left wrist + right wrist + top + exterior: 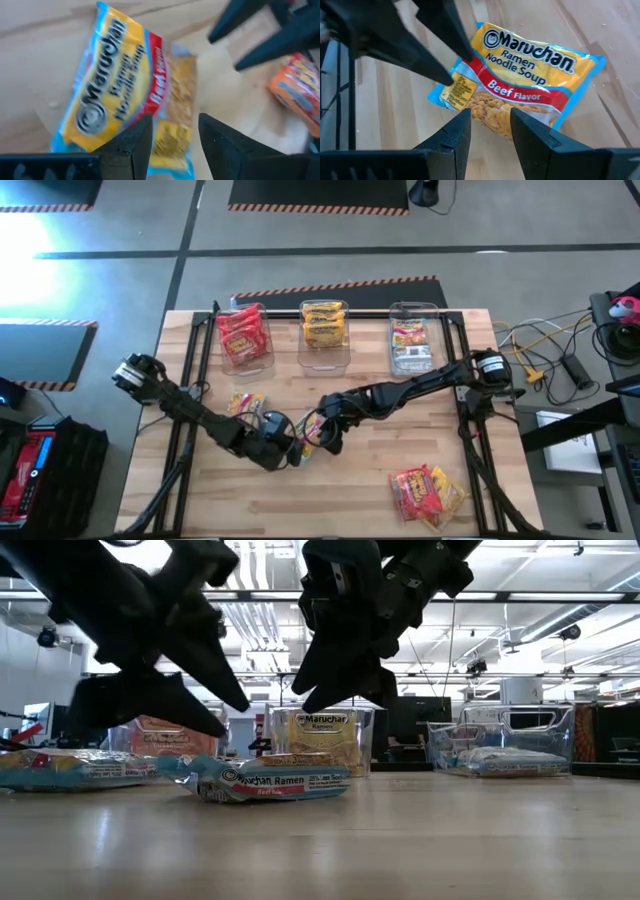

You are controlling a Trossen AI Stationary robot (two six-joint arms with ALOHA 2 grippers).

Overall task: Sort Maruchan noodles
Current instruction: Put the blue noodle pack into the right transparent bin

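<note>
Near the middle of the table (380, 470) one beef packet (530, 75) lies flat on the wood. It is yellow with a red band and blue edges. Both grippers hang close over it, one from each side.

The left gripper (172, 145) comes in from the left. Its two fingers stand a little apart and nothing is between them. The packet lies just past the tips.

The right gripper (487, 132) comes in from the right. Its fingers also have a small gap, and it holds nothing. From table height I can see the tips of both grippers up above the packet, not touching it. The two grippers are very near each other.

Another loose packet (245, 404) lies on the table just to the left of them, beside the left arm. A small pile (425, 492) of red and yellow packets sits well apart, at the front right corner.

Along the back edge stand three clear bins. The left bin (243, 338) has red packets in it. The middle bin (325, 325) has yellow ones. The right bin (413, 342) has packets of mixed colours.
</note>
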